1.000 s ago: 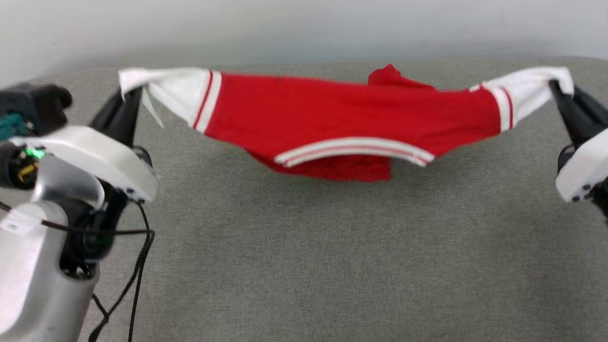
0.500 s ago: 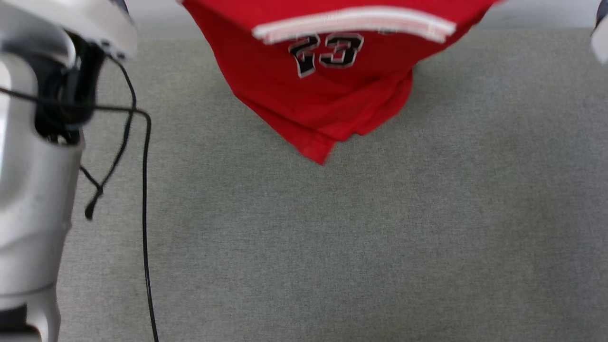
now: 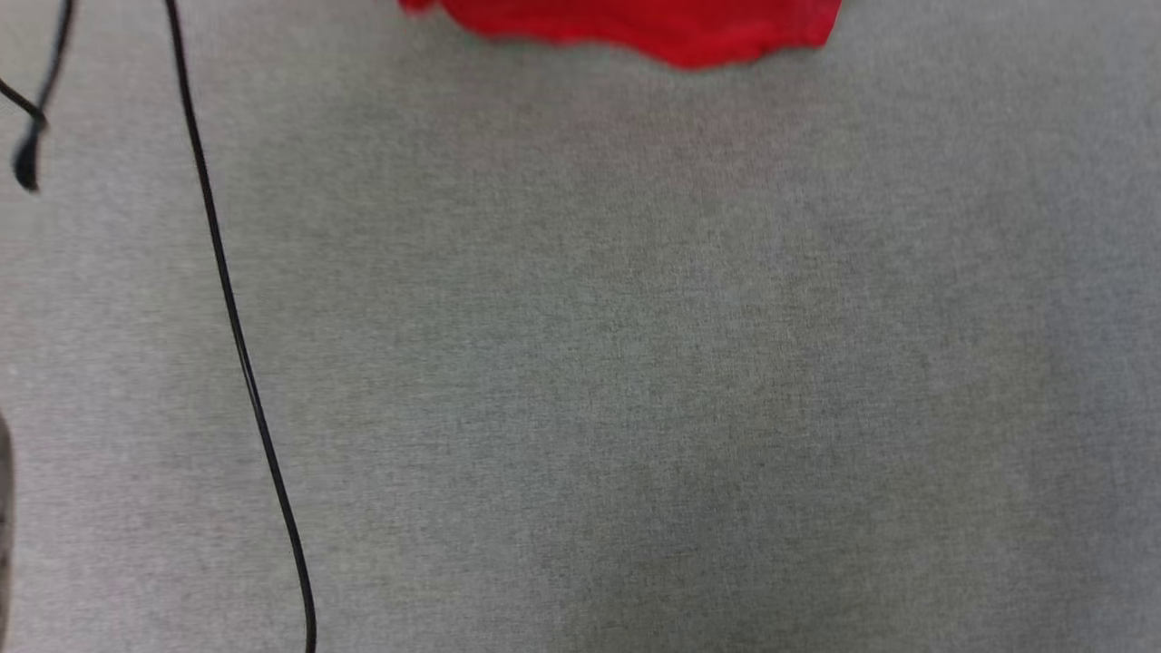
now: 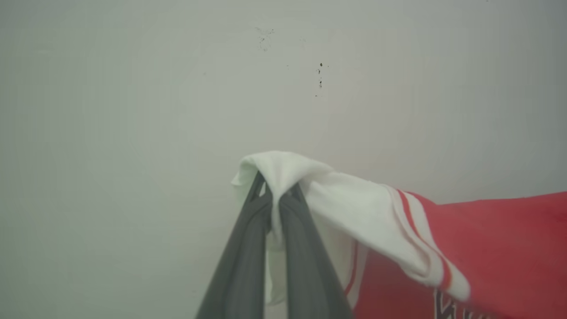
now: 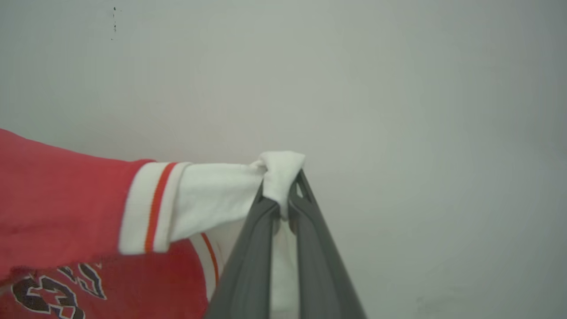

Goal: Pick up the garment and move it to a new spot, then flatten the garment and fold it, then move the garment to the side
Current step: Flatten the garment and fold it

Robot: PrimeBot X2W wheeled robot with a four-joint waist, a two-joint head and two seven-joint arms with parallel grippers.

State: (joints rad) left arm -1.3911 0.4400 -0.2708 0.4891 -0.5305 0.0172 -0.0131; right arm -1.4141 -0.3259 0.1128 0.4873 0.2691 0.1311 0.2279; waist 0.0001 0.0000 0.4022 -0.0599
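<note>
1. Two grippers are holding the garment (image 3: 653,27) up between them, each pinching the end of one sleeve.
2. In the left wrist view, the left gripper (image 4: 277,191) is clenching its long dark fingers on a bunched white sleeve (image 4: 354,208). The soft knit is folding over the fingertips and sloping off toward 4 o'clock into the red body.
3. In the right wrist view, the right gripper (image 5: 282,186) is squeezing the second white sleeve (image 5: 212,195) in the same way. The cloth is stretching toward 9 o'clock, past a red-and-white striped band (image 5: 153,206), into the red body. Black print (image 5: 44,288) with white outlines is showing at 8 o'clock.
4. Behind both grippers a pale, smooth wall (image 4: 133,110) is standing, marked by a few dark specks (image 4: 320,75).
5. In the head view, the garment's wavy red lower edge is hanging in at 12 o'clock, cut off by the top border. Whether it is touching the desk (image 3: 635,363) I cannot tell.
6. That desk is showing a flat grey woven covering, lying open from the centre out to 3, 5 and 6 o'clock.
7. A thin black cable (image 3: 238,336) is running in a long curve from 11 o'clock down to 7 o'clock along the left side, and a short loose end (image 3: 27,168) is dangling at 10 o'clock.
</note>
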